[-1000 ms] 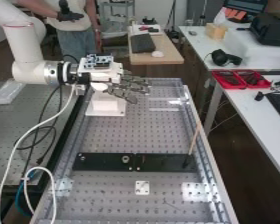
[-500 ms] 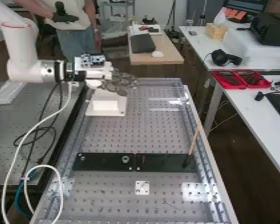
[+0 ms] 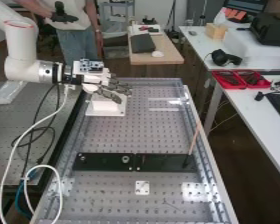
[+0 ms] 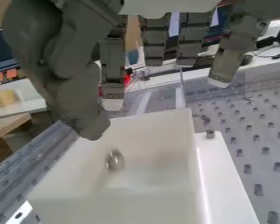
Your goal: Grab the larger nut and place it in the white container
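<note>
Your robot hand [image 3: 109,95]: upper left in high view, fingers loosely extended, nothing held, above white container [image 3: 105,107]. Metal nut [image 4: 115,160] lies inside, likely larger one. Placing looks done; only retreat left for you.

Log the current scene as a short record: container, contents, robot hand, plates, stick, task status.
container: white, open-topped, on the perforated bench
contents: one shiny metal piece, apparently a nut
robot hand: over the container, fingers extended, nothing gripped
black plates: two, end to end; small round metal piece on the left one
stick: thin, slanting up from the right plate
task status: probably done; nut's relative size can't be confirmed
</note>
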You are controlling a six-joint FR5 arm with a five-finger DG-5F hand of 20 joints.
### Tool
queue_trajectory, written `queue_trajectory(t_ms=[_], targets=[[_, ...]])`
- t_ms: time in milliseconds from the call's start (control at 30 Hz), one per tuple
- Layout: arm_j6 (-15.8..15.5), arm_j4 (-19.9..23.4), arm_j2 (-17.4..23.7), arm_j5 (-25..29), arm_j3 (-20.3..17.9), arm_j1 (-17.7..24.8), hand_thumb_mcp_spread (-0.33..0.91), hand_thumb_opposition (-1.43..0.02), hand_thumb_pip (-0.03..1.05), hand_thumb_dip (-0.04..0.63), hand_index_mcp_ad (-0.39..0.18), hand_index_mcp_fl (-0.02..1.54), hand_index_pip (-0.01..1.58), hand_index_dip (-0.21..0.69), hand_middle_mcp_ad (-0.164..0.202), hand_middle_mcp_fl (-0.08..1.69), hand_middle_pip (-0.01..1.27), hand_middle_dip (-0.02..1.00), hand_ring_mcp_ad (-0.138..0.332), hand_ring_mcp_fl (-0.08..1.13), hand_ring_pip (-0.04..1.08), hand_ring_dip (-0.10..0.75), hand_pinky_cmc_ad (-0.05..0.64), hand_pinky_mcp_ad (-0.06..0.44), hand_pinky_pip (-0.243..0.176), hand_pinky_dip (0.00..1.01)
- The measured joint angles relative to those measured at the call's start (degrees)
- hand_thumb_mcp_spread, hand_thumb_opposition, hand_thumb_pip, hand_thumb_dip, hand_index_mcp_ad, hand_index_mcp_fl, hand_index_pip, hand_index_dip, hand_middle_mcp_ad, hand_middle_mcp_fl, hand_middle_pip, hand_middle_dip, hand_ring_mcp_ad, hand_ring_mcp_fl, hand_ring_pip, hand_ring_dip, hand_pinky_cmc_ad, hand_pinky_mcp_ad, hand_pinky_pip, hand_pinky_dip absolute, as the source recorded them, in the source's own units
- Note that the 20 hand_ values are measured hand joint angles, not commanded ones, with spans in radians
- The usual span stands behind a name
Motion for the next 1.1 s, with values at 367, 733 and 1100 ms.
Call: queue_trajectory(t_ms=[367,733,1100], targets=[[0.08,0.07,3.69,2.08,1.23,-3.3,0.27,-0.9,0.83,0.239,-0.152,0.0,1.05,-0.182,0.082,0.0,0.12,0.21,0.148,0.0,0.16,0.089,0.333,0.295,-0.105,0.73],[-1.31,-6.01,9.25,2.83,10.88,-15.99,0.11,-0.87,0.71,0.204,-0.126,0.01,0.51,-0.197,0.084,0.0,0.12,0.21,0.162,0.0,0.15,0.089,0.333,0.295,-0.122,0.77],[-6.6,-18.1,10.36,-1.8,20.44,-25.71,0.06,-0.84,0.65,0.126,-0.101,0.03,0.16,-0.136,0.087,0.0,0.12,0.22,0.182,0.0,0.07,0.103,0.349,0.312,-0.138,0.65]])
